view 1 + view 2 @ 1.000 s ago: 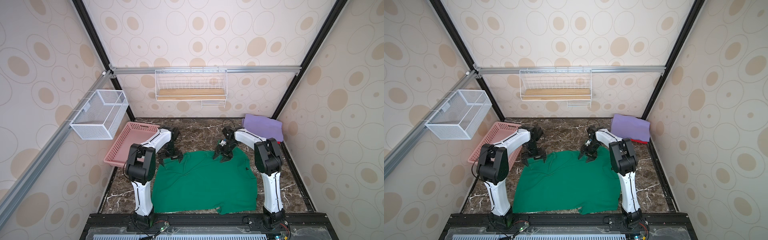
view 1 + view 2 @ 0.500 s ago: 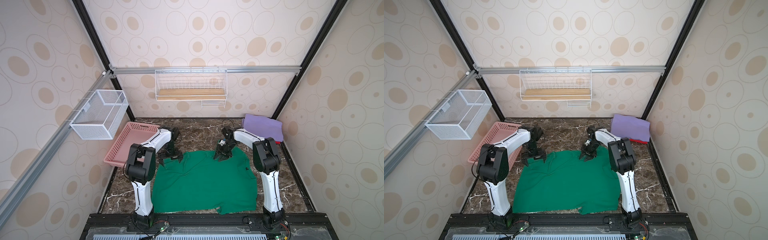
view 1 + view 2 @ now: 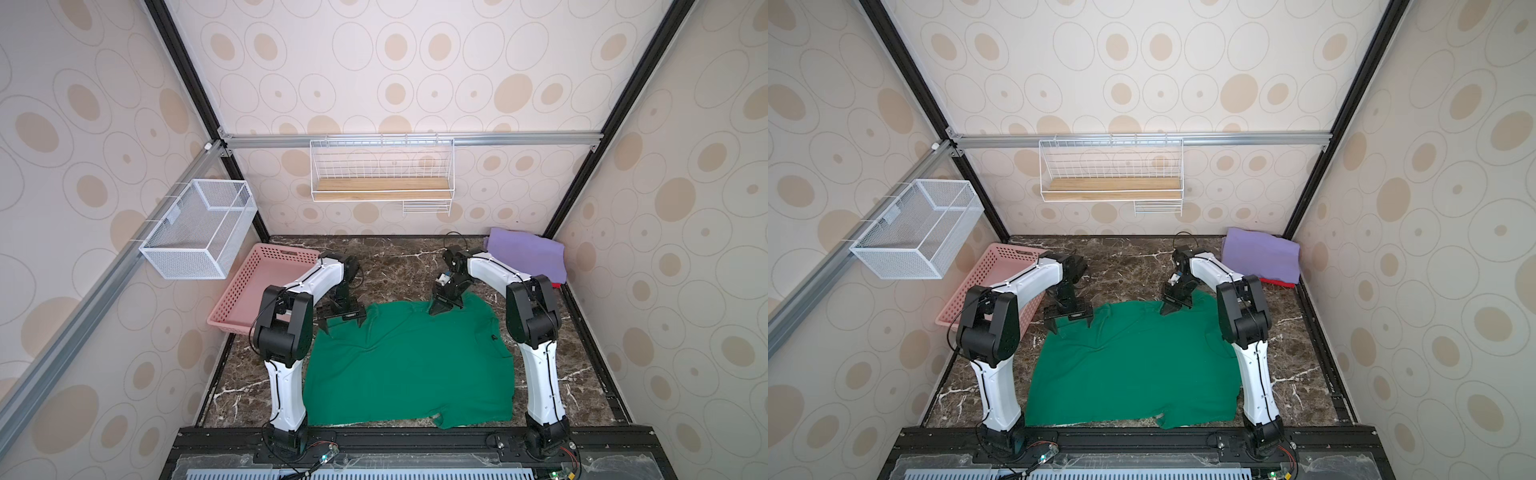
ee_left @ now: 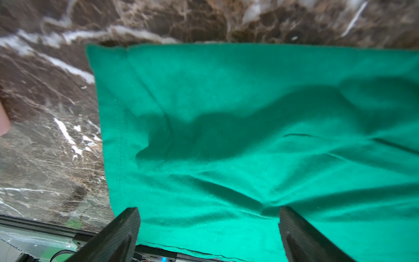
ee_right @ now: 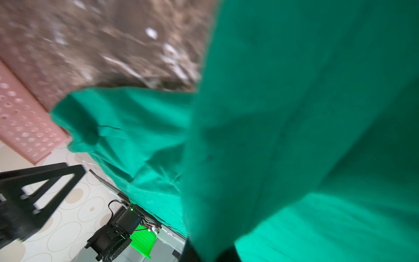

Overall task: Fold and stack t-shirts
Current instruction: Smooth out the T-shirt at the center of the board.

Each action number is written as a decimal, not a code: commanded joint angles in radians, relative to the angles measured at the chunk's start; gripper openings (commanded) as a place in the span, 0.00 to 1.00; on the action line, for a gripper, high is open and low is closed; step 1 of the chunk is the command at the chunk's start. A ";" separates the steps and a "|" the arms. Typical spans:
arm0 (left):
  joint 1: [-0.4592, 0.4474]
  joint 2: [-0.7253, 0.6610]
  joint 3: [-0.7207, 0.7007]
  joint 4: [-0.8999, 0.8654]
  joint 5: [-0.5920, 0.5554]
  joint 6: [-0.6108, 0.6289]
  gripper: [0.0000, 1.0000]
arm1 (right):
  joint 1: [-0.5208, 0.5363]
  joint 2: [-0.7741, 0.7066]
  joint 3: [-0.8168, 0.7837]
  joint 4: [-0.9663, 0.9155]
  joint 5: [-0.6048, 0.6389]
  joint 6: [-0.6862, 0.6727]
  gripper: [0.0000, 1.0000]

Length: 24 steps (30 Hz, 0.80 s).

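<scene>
At green t-shirt (image 3: pixel 409 361) far edge, right jaws pinched on cloth, left jaws wide above corner

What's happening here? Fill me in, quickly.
Two robot arms are working on a green shirt spread on the marble table. The right tool is shut on the shirt's far edge, pinching the cloth. The left tool hangs open over the far left corner, gripping nothing. A folded purple shirt lies far right; a pink basket sits left.
</scene>
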State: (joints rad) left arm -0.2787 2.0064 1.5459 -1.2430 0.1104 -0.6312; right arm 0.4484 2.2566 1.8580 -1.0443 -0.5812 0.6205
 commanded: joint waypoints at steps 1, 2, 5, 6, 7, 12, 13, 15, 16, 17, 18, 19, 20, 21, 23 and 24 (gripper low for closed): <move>0.001 0.015 0.046 -0.026 0.001 0.016 0.99 | 0.004 -0.009 0.112 -0.076 0.025 -0.018 0.03; 0.002 0.015 0.046 -0.026 0.001 0.018 0.99 | 0.005 0.002 0.150 -0.091 0.027 -0.023 0.04; 0.002 0.012 0.046 -0.033 -0.001 0.019 0.99 | 0.004 0.063 0.271 -0.145 0.033 -0.031 0.04; 0.001 0.010 0.044 -0.036 -0.001 0.021 0.99 | 0.004 0.089 0.314 -0.162 0.035 -0.033 0.05; 0.002 0.006 0.042 -0.036 -0.001 0.021 0.99 | 0.003 0.110 0.351 -0.178 0.034 -0.032 0.05; 0.001 -0.006 0.026 -0.044 -0.006 0.027 0.99 | -0.011 0.241 0.555 -0.230 0.025 -0.022 0.06; 0.001 -0.009 0.022 -0.045 -0.007 0.027 0.99 | -0.016 0.263 0.586 -0.231 0.022 -0.019 0.06; 0.002 -0.014 0.016 -0.046 -0.006 0.030 0.99 | -0.028 0.300 0.629 -0.235 0.013 -0.015 0.11; 0.001 -0.015 0.014 -0.048 -0.007 0.030 0.99 | -0.037 0.315 0.642 -0.235 0.003 -0.013 0.19; 0.002 -0.017 0.012 -0.049 -0.009 0.031 0.99 | -0.047 0.326 0.651 -0.230 -0.009 -0.014 0.27; 0.002 -0.018 0.010 -0.051 -0.011 0.033 0.99 | -0.055 0.332 0.658 -0.233 -0.008 -0.023 0.32; 0.002 -0.018 0.008 -0.051 -0.012 0.035 0.99 | -0.060 0.333 0.661 -0.240 -0.001 -0.029 0.36; 0.001 -0.017 0.008 -0.052 -0.013 0.038 0.99 | -0.069 0.332 0.659 -0.241 0.000 -0.041 0.39; 0.001 -0.014 0.009 -0.056 -0.013 0.039 0.99 | -0.076 0.324 0.656 -0.248 0.006 -0.058 0.42; 0.001 -0.010 0.011 -0.056 -0.008 0.039 0.99 | -0.085 0.303 0.655 -0.280 0.034 -0.094 0.42; 0.001 -0.008 0.013 -0.054 -0.005 0.038 0.99 | -0.091 0.285 0.645 -0.294 0.049 -0.114 0.43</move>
State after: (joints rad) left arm -0.2787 2.0148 1.5562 -1.2617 0.1097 -0.6113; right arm 0.3725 2.5866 2.4874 -1.2655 -0.5648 0.5655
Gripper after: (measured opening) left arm 0.989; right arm 0.424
